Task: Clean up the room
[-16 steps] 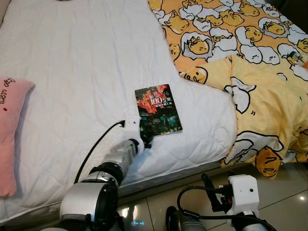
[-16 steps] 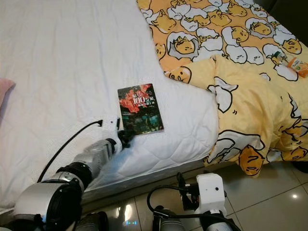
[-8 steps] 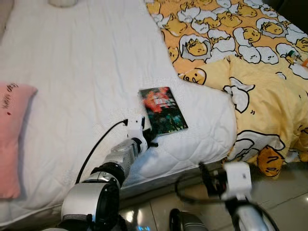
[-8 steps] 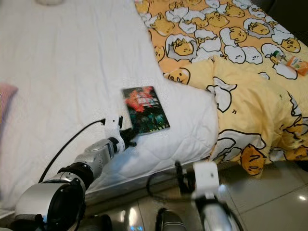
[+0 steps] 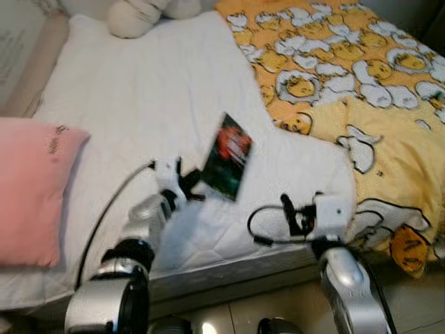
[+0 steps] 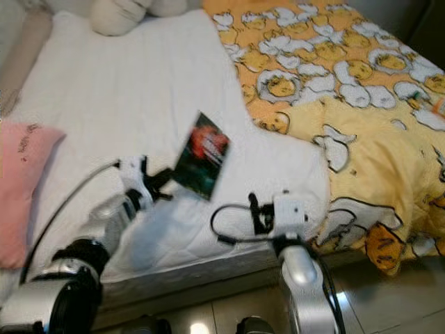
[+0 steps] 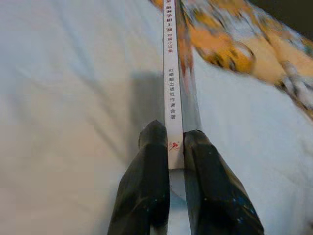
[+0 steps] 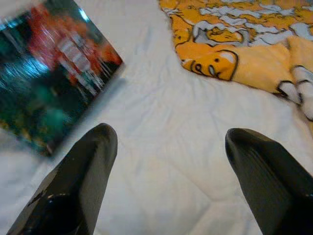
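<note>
Your left gripper (image 7: 176, 147) is clenched on the book (image 5: 227, 156), fingers (image 7: 146, 181) pinching its lower end on either side of the white spine. The book is tilted up off the white mattress (image 5: 139, 104), cover facing right, near the edge of the yellow duvet (image 5: 375, 90). Your right gripper (image 8: 168, 166) hangs released, fingers wide apart, over the mattress just right of the book. Pink pillow (image 5: 31, 184) lies at the left edge of the bed. A pale plush (image 5: 132, 14) sits at the head of the bed.
</note>
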You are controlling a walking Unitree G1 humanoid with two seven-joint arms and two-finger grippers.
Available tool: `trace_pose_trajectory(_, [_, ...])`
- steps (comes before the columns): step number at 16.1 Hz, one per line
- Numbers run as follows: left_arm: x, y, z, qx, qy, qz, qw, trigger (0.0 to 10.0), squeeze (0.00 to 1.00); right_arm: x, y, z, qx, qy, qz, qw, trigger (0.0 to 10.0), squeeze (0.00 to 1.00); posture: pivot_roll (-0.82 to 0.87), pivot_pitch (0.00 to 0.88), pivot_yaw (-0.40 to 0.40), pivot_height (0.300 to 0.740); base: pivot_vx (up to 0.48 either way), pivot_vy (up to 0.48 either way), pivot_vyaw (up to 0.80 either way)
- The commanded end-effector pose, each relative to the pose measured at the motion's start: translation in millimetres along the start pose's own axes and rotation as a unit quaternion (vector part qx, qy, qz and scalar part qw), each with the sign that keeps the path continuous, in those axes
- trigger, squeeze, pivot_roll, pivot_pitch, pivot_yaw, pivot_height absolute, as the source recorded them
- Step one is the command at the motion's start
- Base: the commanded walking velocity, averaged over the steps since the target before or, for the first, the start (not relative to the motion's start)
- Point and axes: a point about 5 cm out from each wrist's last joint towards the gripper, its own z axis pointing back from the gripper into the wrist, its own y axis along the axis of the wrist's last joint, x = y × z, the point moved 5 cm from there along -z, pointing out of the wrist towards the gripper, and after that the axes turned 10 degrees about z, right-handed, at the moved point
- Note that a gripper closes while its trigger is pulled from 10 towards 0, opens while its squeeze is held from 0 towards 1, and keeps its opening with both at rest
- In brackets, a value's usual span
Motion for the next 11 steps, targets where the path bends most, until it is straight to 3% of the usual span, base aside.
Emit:
trace_pose_trajectory(1, [5.8,45,-9.0,0.067,0.008,-0.021,0.997,0.0,0.0,-0.8,2,-8.5,0.007,0.0,-0.009,1.0,10.0,0.0,0.04,0.0,0.021,0.74,0.0,0.0,0.0])
trace_pose_trajectory(3, [9.4,59,-11.3,0.088,0.012,-0.036,0.995,0.0,0.0,-1.8,14,-16.1,0.026,0.002,-0.006,1.0,10.0,0.0,0.04,0.0,0.024,0.74,0.0,0.0,0.0])
trace_pose_trajectory(8, [13.7,80,-14.8,0.111,0.023,-0.07,0.991,0.0,0.0,0.9,29,-27.2,0.055,0.002,-0.002,0.998,10.0,0.0,0.02,0.0,0.032,0.74,0.0,0.0,0.66])
trace_pose_trajectory(11, [8.6,89,-15.9,0.109,0.041,-0.083,0.99,0.0,0.0,3.9,26,-26.7,0.049,-0.006,-0.008,0.999,10.0,0.0,0.01,0.0,0.034,0.74,0.0,0.0,0.57])
